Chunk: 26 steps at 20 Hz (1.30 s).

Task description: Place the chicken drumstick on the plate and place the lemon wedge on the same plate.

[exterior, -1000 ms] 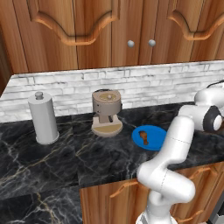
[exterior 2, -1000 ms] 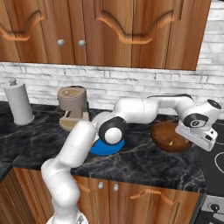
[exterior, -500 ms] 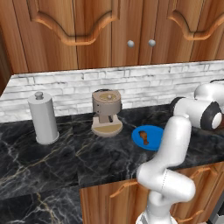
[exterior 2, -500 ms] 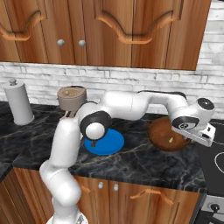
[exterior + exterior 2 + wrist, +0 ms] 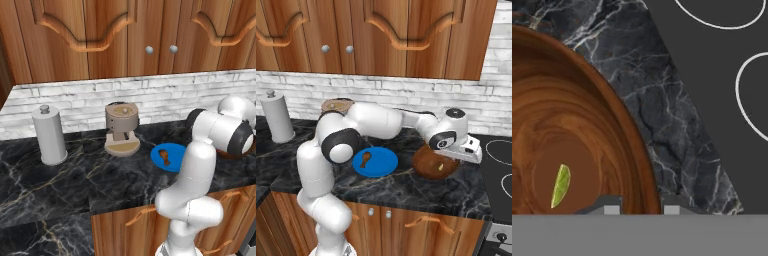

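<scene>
The chicken drumstick is a small orange-brown club, thick at one end and thin at the other, lying flat on the left half of the plate, a plain round bright blue disc on the bench. The lemon wedge is a thin yellow-green sliver with pointed ends, resting on the floor of the wooden bowl, just right of the plate.

Compared with a second ago, the hand has moved left and the bowl has slid with it towards the plate, and the arm's elbow has swung left across the plate, so the drumstick now shows clear beside it. The fingers are apart with a clear gap between them, their tips over the bowl's inner wall, the wedge apart to their left.

The bowl is deep, glossy brown wood with swirling grain. The bench is black marble with pale veins. Beyond its edge lies a flat dark cooktop with white ring outlines. A grey cylindrical canister stands far left.
</scene>
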Motion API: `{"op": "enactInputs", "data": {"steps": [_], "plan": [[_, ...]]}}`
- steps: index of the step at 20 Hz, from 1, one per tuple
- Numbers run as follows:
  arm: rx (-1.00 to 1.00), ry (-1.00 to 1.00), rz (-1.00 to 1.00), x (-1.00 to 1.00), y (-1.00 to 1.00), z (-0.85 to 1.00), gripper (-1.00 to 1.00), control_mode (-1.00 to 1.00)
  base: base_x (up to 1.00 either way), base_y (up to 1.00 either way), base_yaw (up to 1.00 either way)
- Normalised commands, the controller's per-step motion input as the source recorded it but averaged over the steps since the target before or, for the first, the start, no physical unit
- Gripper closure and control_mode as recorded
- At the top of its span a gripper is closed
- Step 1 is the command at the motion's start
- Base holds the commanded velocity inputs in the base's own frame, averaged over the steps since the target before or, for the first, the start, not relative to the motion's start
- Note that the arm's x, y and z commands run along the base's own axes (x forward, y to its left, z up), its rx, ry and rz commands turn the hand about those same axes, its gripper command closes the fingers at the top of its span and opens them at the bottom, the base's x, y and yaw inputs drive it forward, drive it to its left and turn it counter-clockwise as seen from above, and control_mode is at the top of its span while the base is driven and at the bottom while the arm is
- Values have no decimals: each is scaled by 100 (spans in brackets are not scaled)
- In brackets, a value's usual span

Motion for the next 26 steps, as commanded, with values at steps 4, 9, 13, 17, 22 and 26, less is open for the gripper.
{"op": "enactInputs", "data": {"steps": [4,9,13,17,22,26], "plan": [[1,44,0,1,31,48,100,-100,0,0,0],[4,32,0,3,23,54,100,-100,0,0,0],[1,12,0,1,27,44,100,-100,0,0,0],[0,1,0,2,21,31,100,-100,0,0,0],[0,-8,0,-2,37,15,100,-100,0,0,0],[0,-17,0,-2,39,7,100,-100,0,0,0]]}}
